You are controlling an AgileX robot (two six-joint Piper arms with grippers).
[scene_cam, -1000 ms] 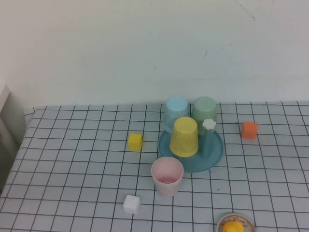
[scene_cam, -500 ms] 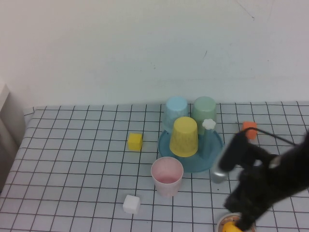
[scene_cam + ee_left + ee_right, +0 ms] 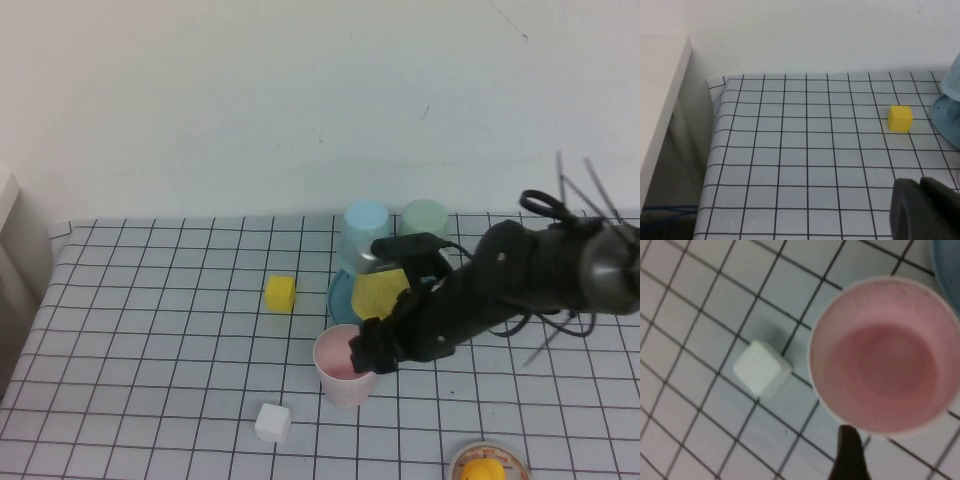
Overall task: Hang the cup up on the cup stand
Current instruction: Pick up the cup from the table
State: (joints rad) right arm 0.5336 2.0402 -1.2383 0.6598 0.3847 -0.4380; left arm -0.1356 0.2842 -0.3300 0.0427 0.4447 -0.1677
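Note:
The pale pink cup (image 3: 340, 372) stands upright, mouth up, just in front of the teal cup stand (image 3: 338, 293). My right arm reaches in from the right, and my right gripper (image 3: 364, 354) is open at the cup's right rim. In the right wrist view I look down into the cup (image 3: 885, 357). One dark fingertip (image 3: 849, 442) sits just outside its rim, and the other finger is out of frame. My left gripper (image 3: 921, 184) is shut on nothing, high over the checked cloth at the left, away from the stand (image 3: 946, 117).
On the stand are an upside-down yellow cup (image 3: 378, 291), a light blue cup (image 3: 362, 233) and a green cup (image 3: 425, 217). A yellow cube (image 3: 280, 293) lies left of the stand and a white cube (image 3: 272, 422) front-left of the pink cup. A small dish (image 3: 487, 465) is at the front edge.
My right arm has swung in from the front right and now reaches the pink cup's rim. It now hides the orange cube and much of the stand. The cup has not moved.

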